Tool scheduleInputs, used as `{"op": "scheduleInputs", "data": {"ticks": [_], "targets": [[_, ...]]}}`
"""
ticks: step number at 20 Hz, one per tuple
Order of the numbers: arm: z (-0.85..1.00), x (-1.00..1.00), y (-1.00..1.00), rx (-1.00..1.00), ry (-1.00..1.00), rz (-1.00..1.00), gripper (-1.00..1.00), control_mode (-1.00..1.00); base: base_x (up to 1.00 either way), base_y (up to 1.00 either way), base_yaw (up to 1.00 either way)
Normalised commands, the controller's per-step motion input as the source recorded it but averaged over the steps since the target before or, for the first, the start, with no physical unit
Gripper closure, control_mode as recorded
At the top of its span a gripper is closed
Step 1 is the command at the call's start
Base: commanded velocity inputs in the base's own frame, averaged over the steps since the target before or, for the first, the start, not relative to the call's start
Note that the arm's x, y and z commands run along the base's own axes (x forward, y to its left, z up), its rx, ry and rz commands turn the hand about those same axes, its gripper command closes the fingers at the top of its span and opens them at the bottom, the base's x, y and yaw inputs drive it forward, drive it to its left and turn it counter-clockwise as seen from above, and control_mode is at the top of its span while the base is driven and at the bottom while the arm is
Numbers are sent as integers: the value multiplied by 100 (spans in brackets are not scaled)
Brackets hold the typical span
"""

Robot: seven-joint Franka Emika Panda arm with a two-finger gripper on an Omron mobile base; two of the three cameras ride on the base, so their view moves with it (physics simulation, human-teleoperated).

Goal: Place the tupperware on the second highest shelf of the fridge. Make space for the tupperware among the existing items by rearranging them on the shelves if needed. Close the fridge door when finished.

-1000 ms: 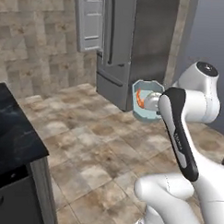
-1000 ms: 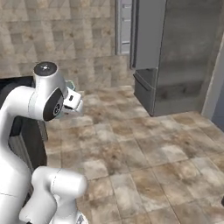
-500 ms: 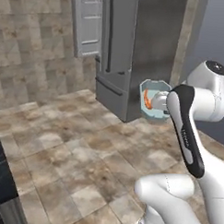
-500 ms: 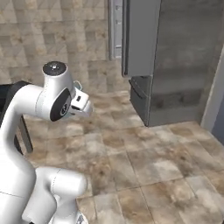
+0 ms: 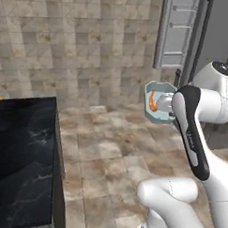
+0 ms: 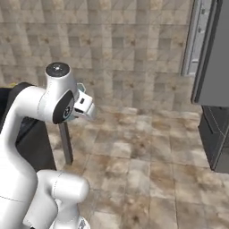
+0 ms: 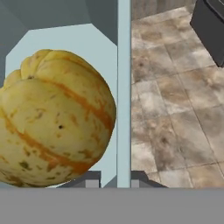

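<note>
The robot's claw (image 7: 116,183) is pinched tight on the thin wall of the small pale blue tub (image 5: 159,102), holding it up in the air above the brown floor; the tub looks light, stiff and maybe slippery, so its rim seems best to hold.

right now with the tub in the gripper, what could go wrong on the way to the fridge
The gripper pinches only one thin wall of the tupperware, which is carried with its open top up, so it may pivot or slip during driving.

The food sits loose inside and could roll out.

The open fridge door stands close to the arm, so a wide swing could clip it.
</note>
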Motion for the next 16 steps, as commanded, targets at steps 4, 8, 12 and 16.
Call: {"op": "scheduleInputs", "data": {"ticks": [4,8,12,16], "targets": [[0,0,0,0,0,0,100,100,100,-28,48],[0,0,0,0,0,0,100,100,100,-29,36],[0,0,0,0,0,0,100,100,100,-26,15],[0,0,0,0,0,0,100,100,100,-28,-6]]}}
